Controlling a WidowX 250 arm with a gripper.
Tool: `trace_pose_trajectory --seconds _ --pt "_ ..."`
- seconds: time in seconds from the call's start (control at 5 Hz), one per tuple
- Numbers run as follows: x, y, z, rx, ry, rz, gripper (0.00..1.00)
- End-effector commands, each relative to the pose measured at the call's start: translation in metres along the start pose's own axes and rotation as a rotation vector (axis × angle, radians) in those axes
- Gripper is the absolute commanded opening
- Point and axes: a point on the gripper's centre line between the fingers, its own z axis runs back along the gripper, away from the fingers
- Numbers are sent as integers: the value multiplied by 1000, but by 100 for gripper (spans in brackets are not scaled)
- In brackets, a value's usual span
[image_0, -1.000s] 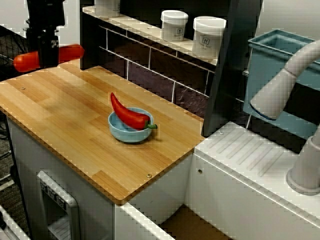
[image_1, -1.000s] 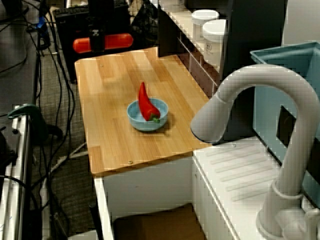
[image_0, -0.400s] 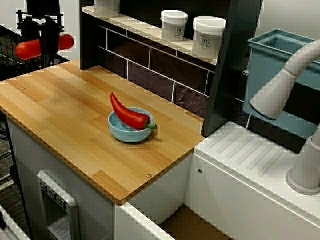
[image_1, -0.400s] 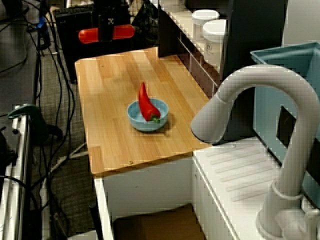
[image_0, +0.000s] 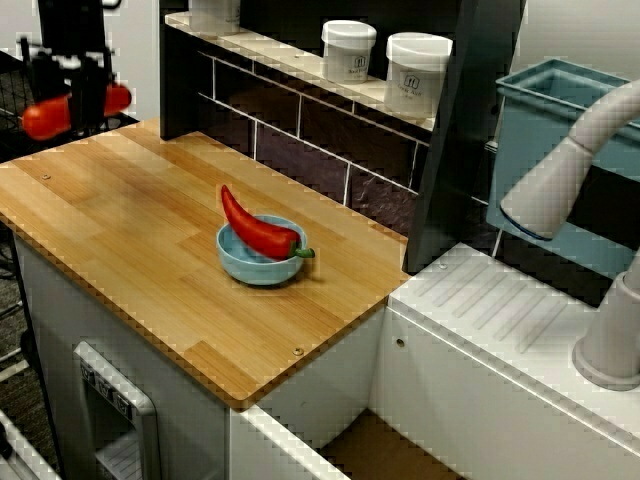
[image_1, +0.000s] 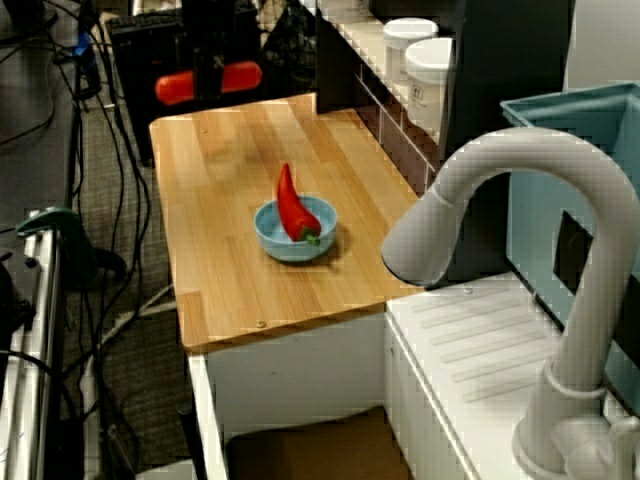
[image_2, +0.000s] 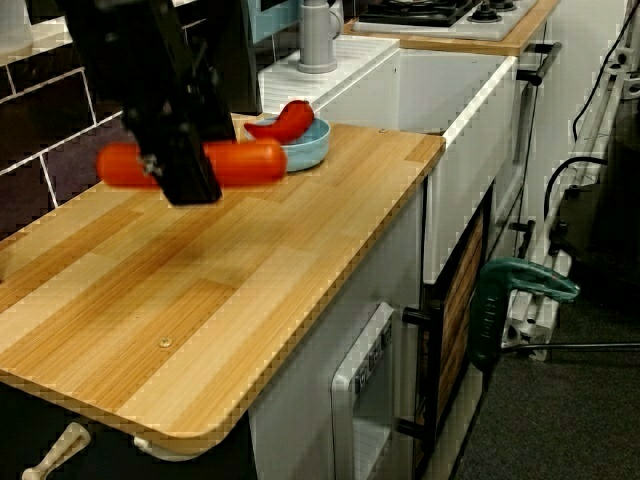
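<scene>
A pale wooden counter top (image_0: 130, 250) is set beside a white sink unit with a curved grey tap (image_1: 500, 170). White lidded jars (image_0: 349, 50) are ranged on a dark tiled shelf behind. Near the board's middle a small blue bowl (image_0: 250, 268) is placed, with a red chilli pepper (image_0: 260, 232) laid across it.

The black gripper (image_2: 185, 172) is held pointing down at the end away from the sink, well apart from the bowl. Its fingers are clamped across an orange-red sausage-shaped cylinder (image_2: 250, 162), which is carried level in the air.

The arm is cut off in every view, and the cylinder's middle is hidden by the fingers.
</scene>
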Motion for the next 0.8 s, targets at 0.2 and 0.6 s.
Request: trace_pose_trajectory --seconds 0.2,0.6 --pt "7 9 -20 69 -80 -6 0" --pt "19 2 -38 110 -97 -15 0"
